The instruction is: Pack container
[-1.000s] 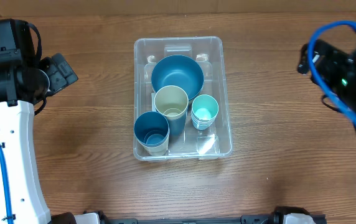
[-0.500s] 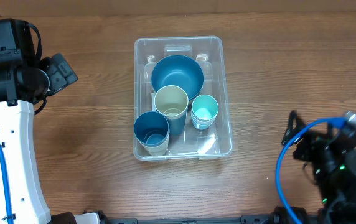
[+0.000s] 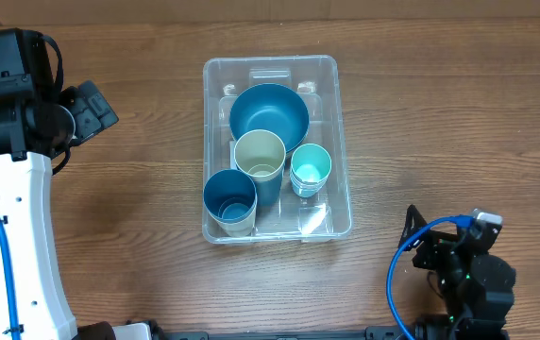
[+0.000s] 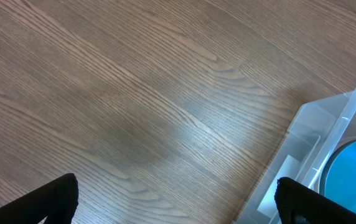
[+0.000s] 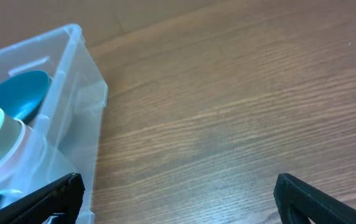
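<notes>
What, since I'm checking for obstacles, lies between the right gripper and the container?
Nothing. The right wrist view shows only bare wooden table between the right gripper and the container.

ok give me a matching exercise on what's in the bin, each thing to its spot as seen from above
Things:
1 bowl
2 cream cup
3 teal cup
4 dark blue cup

Spots in the bin:
A lower left corner
B upper end
C centre
D right side, next to the cream cup

Pairs: 1-B, 2-C, 3-D, 4-A
</notes>
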You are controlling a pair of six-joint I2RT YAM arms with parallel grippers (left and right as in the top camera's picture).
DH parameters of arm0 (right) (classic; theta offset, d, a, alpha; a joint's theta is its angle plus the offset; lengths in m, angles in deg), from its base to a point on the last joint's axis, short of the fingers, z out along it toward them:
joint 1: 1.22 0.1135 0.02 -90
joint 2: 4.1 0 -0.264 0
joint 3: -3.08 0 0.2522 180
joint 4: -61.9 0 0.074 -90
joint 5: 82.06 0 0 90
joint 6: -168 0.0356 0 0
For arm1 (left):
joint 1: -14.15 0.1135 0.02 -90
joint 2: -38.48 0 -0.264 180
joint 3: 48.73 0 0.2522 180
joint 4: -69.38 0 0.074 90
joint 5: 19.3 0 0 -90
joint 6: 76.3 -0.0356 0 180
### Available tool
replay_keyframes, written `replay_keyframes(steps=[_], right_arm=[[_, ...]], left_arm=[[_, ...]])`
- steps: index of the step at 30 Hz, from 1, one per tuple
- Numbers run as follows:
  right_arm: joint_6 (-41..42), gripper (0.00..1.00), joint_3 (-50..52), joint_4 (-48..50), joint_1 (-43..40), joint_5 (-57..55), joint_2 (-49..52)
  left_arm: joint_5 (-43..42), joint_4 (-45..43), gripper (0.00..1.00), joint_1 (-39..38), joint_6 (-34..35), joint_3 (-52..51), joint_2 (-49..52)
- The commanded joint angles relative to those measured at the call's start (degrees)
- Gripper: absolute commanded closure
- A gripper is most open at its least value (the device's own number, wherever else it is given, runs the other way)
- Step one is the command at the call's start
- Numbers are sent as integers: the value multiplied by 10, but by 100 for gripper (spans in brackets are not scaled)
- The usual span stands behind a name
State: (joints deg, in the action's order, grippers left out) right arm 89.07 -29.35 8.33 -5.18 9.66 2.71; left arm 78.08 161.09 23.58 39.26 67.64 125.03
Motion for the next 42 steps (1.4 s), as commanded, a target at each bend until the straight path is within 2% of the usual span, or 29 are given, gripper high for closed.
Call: replay_keyframes(steps=[1,11,26,42], right_arm=[[-2,0,33,8,4,5,-38],[-2,0,70,8,4,5,-66],[-2,0,71,-36,4,5,-66],[-2,0,71,-37,4,5,-66]], left_arm=[[5,-2,0,3,2,4,4],[5,-2,0,3,2,4,4],[5,-2,0,3,2,4,4],[7,4,0,3,-3,1,-8]])
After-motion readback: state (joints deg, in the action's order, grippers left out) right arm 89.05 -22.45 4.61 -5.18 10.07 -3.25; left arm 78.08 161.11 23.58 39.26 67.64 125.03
